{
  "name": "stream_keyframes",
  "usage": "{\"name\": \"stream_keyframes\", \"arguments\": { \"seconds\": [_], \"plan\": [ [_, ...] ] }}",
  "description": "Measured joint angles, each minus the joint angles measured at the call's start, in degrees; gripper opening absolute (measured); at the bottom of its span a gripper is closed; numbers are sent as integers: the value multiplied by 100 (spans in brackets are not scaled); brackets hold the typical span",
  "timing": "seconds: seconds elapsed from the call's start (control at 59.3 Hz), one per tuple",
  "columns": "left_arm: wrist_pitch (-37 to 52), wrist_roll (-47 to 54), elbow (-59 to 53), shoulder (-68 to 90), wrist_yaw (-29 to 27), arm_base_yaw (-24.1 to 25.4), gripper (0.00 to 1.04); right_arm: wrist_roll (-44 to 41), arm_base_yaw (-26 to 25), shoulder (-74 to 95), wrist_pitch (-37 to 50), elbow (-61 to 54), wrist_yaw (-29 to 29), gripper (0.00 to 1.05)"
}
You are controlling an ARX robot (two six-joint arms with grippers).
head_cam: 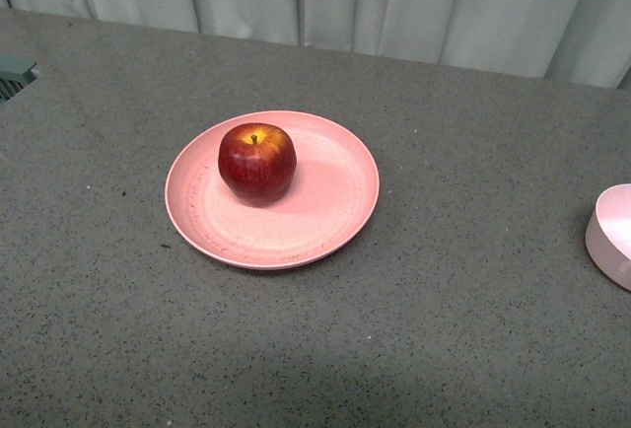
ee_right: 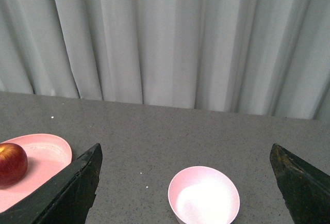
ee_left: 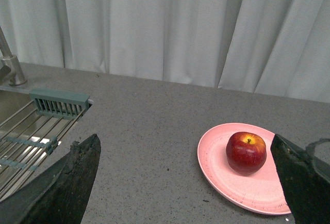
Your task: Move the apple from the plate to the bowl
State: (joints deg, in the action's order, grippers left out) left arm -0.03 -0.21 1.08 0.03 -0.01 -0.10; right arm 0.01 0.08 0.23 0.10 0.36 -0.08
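Observation:
The dark-red apple (head_cam: 257, 162) sits upright on the left half of the salmon-pink plate (head_cam: 335, 201), mid-table in the front view. The pale pink bowl (head_cam: 613, 236) is empty and cut off by that view's right edge. Neither arm shows in the front view. In the left wrist view my left gripper (ee_left: 188, 182) is open and holds nothing, with the apple (ee_left: 246, 153) and plate (ee_left: 216, 164) ahead, close to one of its fingers (ee_left: 299, 180). My right gripper (ee_right: 185, 182) is open above the table, with the bowl (ee_right: 203, 195) ahead between its fingers and the apple (ee_right: 11, 163) off to one side.
A grey speckled countertop (head_cam: 444, 329) carries everything, with pale curtains (head_cam: 394, 4) along its far edge. A sink with a wire rack (ee_left: 26, 141), a green slotted holder (ee_left: 59, 104) and a metal tap (ee_left: 10, 64) lies beyond the plate on the left arm's side.

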Motion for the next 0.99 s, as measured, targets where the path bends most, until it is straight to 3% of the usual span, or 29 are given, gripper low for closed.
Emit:
{"name": "stream_keyframes", "arguments": {
  "seconds": [0.893, 0.927, 0.978, 0.994],
  "plan": [
    [0, 0, 0, 0, 0, 0, 98, 0, 0, 0, 0, 0, 0, 95],
    [0, 0, 0, 0, 0, 0, 98, -33, 55, 44, -50, 9, 190, 95],
    [0, -2, 0, 0, 0, -2, 98, -66, 293, 719, -201, 221, 1381, 95],
    [0, 0, 0, 0, -11, -2, 98, -81, 258, 966, -87, 262, 1427, 95]
  ]
}}
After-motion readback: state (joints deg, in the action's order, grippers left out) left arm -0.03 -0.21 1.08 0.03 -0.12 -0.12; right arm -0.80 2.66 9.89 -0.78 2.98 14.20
